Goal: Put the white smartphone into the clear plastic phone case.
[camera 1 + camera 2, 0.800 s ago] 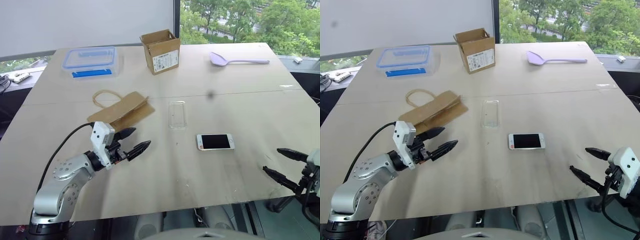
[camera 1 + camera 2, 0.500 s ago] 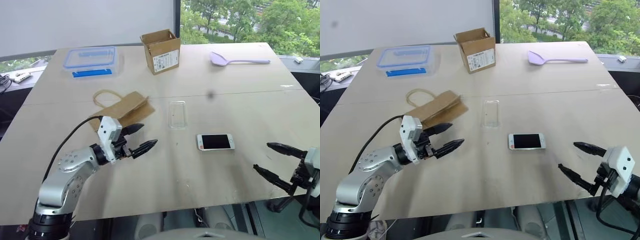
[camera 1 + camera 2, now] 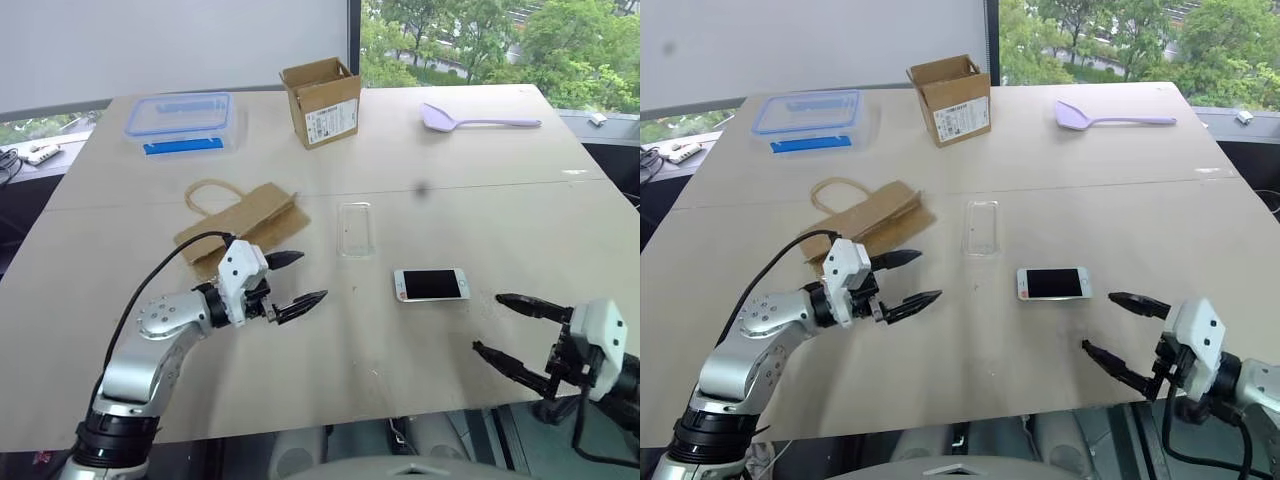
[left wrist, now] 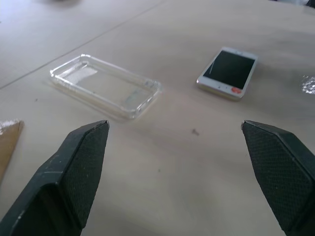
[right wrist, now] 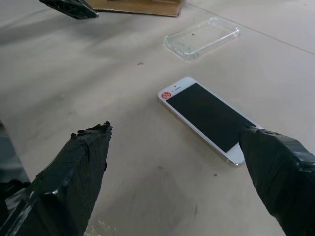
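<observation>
The white smartphone (image 3: 431,284) lies flat, screen up, on the wooden table (image 3: 330,360), right of centre. The clear plastic phone case (image 3: 355,229) lies empty just behind and to the left of it, hollow side up. My left gripper (image 3: 313,277) hovers open over the table, left of the case and apart from it; its wrist view shows the case (image 4: 106,86) and the phone (image 4: 228,72) ahead between the fingers. My right gripper (image 3: 487,322) stands open near the front edge, right of the phone (image 5: 206,118), touching nothing.
A brown paper bag (image 3: 240,222) lies just behind the left gripper. At the back stand a clear food container with a blue lid (image 3: 183,122), an open cardboard box (image 3: 322,102) and a lilac spoon (image 3: 478,121). The table's front edge runs close to the right gripper.
My left gripper has moved right, closer to the case. My right gripper has come in leftward towards the phone. Both stay open; phone and case have not moved.
</observation>
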`<action>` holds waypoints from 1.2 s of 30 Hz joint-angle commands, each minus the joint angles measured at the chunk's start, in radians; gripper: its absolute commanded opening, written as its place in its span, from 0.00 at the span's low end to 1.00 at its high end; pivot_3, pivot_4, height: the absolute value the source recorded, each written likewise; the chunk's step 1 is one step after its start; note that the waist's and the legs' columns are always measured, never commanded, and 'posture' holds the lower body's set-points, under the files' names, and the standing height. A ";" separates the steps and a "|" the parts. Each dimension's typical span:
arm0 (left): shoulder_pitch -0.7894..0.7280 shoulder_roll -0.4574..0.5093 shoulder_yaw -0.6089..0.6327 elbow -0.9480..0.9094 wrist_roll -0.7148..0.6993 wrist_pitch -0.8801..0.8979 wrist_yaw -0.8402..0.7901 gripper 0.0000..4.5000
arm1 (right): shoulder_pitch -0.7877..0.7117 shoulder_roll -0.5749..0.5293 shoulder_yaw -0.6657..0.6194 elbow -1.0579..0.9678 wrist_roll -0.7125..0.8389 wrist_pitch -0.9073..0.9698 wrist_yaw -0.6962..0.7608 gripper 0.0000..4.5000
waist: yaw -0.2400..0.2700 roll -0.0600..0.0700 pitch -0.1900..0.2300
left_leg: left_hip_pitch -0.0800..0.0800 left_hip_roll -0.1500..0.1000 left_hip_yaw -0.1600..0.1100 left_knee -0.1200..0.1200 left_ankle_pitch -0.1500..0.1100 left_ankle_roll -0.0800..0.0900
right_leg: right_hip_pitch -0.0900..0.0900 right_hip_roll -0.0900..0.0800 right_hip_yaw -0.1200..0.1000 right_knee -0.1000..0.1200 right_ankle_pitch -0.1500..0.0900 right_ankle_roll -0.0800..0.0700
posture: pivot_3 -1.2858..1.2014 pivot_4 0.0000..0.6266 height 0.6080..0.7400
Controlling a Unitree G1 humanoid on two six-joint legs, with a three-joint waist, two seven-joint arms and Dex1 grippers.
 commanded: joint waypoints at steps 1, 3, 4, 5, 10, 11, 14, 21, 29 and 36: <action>-0.057 0.010 -0.025 0.010 0.028 0.005 -0.002 0.99 | -0.019 0.000 0.014 -0.038 0.007 -0.004 -0.019 1.00 | 0.002 0.000 0.000 | 0.000 0.000 0.000 0.000 0.000 0.000 | 0.000 0.000 0.000 0.000 0.000 0.000 | 0.52 0.24 1.00; -0.106 0.030 -0.063 0.042 0.038 0.029 -0.046 0.99 | -0.027 -0.005 0.023 -0.036 0.011 -0.004 -0.016 1.00 | 0.004 0.000 0.000 | 0.000 0.000 0.000 0.000 0.000 0.000 | 0.000 0.000 -0.001 0.000 0.000 0.000 | 0.52 0.24 1.00; -0.138 0.030 -0.078 0.068 0.040 0.019 -0.076 0.99 | -0.029 -0.009 0.025 -0.034 0.014 -0.004 -0.012 1.00 | 0.004 0.000 0.000 | 0.000 -0.001 0.000 0.000 0.000 0.000 | 0.000 0.000 -0.001 0.000 0.000 0.000 | 0.52 0.24 1.00; -0.176 0.030 -0.095 0.106 0.052 0.003 -0.100 0.99 | -0.032 -0.012 0.027 -0.033 0.019 -0.002 -0.009 1.00 | 0.005 0.000 0.000 | -0.001 -0.001 0.000 0.000 0.000 0.000 | 0.000 0.000 -0.001 0.000 0.000 0.000 | 0.52 0.24 1.00; -0.481 -0.007 -0.224 0.435 0.169 -0.140 -0.263 0.99 | -0.050 -0.018 0.020 -0.026 0.028 -0.010 -0.008 1.00 | 0.018 0.000 0.000 | -0.002 -0.002 -0.001 0.001 0.000 0.000 | 0.000 0.001 -0.003 -0.001 0.000 0.000 | 0.52 0.24 1.00; -0.527 -0.017 -0.240 0.497 0.183 -0.171 -0.295 0.99 | -0.052 -0.015 0.018 -0.026 0.028 -0.012 -0.012 1.00 | 0.021 0.000 0.000 | -0.003 -0.002 -0.001 0.002 0.000 0.000 | 0.000 0.002 -0.003 -0.001 0.000 0.000 | 0.52 0.24 1.00; -0.672 -0.048 -0.295 0.730 0.249 -0.314 -0.407 0.99 | -0.053 0.003 0.002 -0.042 0.039 -0.009 -0.043 1.00 | 0.022 0.000 0.000 | -0.005 -0.002 -0.001 0.002 0.000 0.000 | 0.000 0.002 -0.003 -0.002 0.000 0.000 | 0.52 0.24 1.00; -1.017 -0.134 -0.380 1.339 0.445 -0.665 -0.535 0.99 | -0.005 0.043 0.016 -0.148 0.028 0.009 -0.133 1.00 | 0.025 -0.001 0.001 | -0.014 -0.002 -0.004 0.004 0.000 0.001 | -0.006 0.005 -0.004 -0.005 0.003 0.001 | 0.52 0.24 1.00; -1.174 -0.230 -0.412 1.572 0.615 -0.821 -0.480 0.99 | 0.040 0.082 0.043 -0.222 0.000 0.017 -0.217 1.00 | 0.024 -0.002 0.001 | -0.015 -0.002 -0.003 0.005 -0.002 0.004 | -0.005 0.004 -0.004 -0.007 0.003 0.003 | 0.52 0.24 1.00; -1.195 -0.281 -0.403 1.606 0.692 -0.864 -0.406 0.99 | 0.078 0.101 0.056 -0.274 -0.013 0.021 -0.269 1.00 | 0.026 -0.002 0.000 | -0.015 -0.002 -0.004 0.005 -0.002 0.004 | -0.005 0.004 -0.005 -0.006 0.003 0.003 | 0.52 0.24 1.00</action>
